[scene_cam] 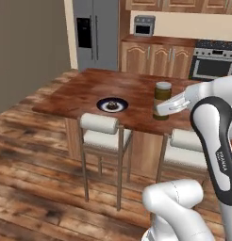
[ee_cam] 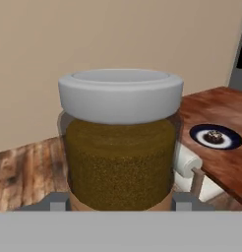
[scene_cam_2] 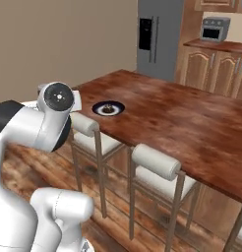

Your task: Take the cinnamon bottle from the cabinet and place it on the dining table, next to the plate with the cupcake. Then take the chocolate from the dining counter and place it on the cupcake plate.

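Tool (scene_cam: 161,109) clamped on the cinnamon bottle (scene_cam: 162,100) — jar upright between the fingers, carried above the near right part of the bench (scene_cam: 85,94), its grey lid up. Left of the jar, well apart, the plate (scene_cam: 112,105) sits near the bench's near edge with the cupcake (scene_cam: 111,104) at its middle — two white-cushioned stools (scene_cam: 104,132) stand below that edge.

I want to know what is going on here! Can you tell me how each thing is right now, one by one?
cinnamon bottle: upright, lid on, held in the air.
pincer: shut on the bottle, one finger each side.
plate: flat on the dining table, near its front edge.
cupcake: sitting on the plate.
fridge: doors shut.
stools: tucked in at the table.
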